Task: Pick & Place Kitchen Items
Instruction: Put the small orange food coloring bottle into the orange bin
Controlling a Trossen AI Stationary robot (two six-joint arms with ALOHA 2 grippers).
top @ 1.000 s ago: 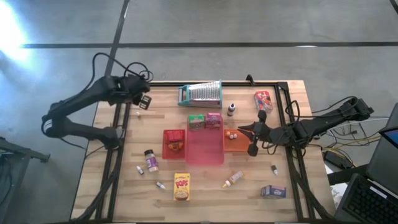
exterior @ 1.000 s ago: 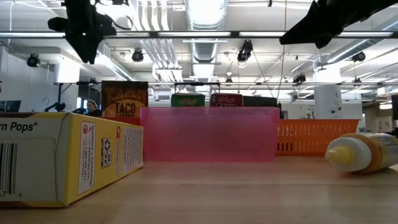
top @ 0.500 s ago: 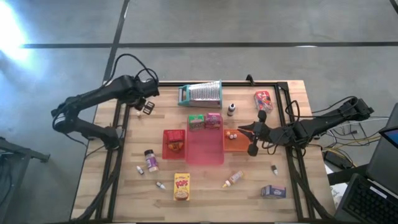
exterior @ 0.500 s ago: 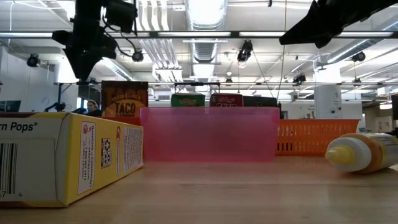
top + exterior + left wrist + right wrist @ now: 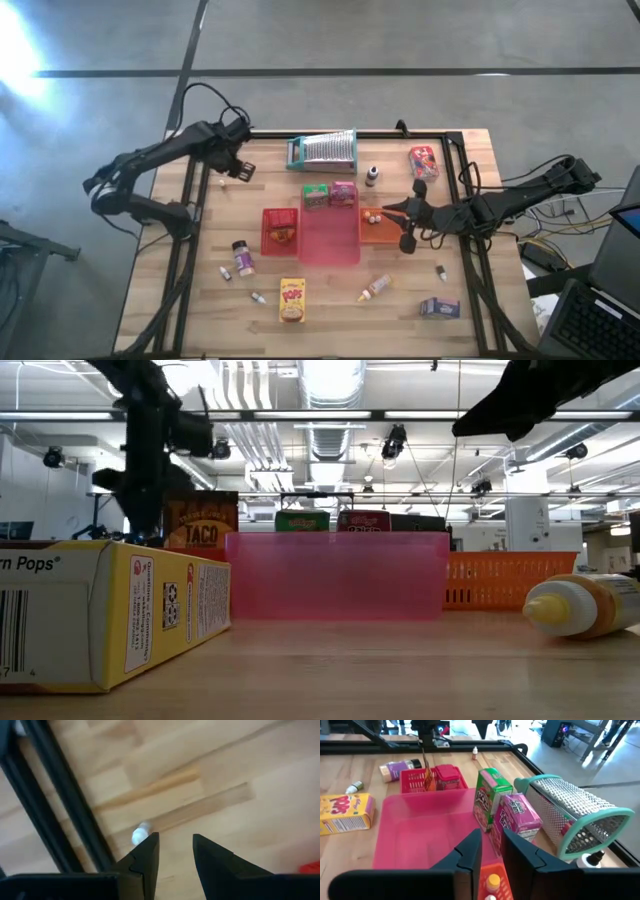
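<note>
I read the table (image 5: pixel 180 290) as pale wood planks with a black frame. The central tray (image 5: pixel 329 236) is translucent pink, flanked by a red basket (image 5: pixel 268 232) and an orange basket (image 5: pixel 376 234). The cereal box (image 5: pixel 291 300) is yellow with red "Pops" lettering. One small box (image 5: pixel 490 797) is green, its neighbour (image 5: pixel 517 817) magenta. The grater (image 5: pixel 575 815) is perforated silver metal in a teal frame. Both arms appear black.

A lab or workshop hall: exposed ceiling ducts (image 5: pixel 335 435), strip lights, concrete floor (image 5: pixel 330 40), computer desks behind.
</note>
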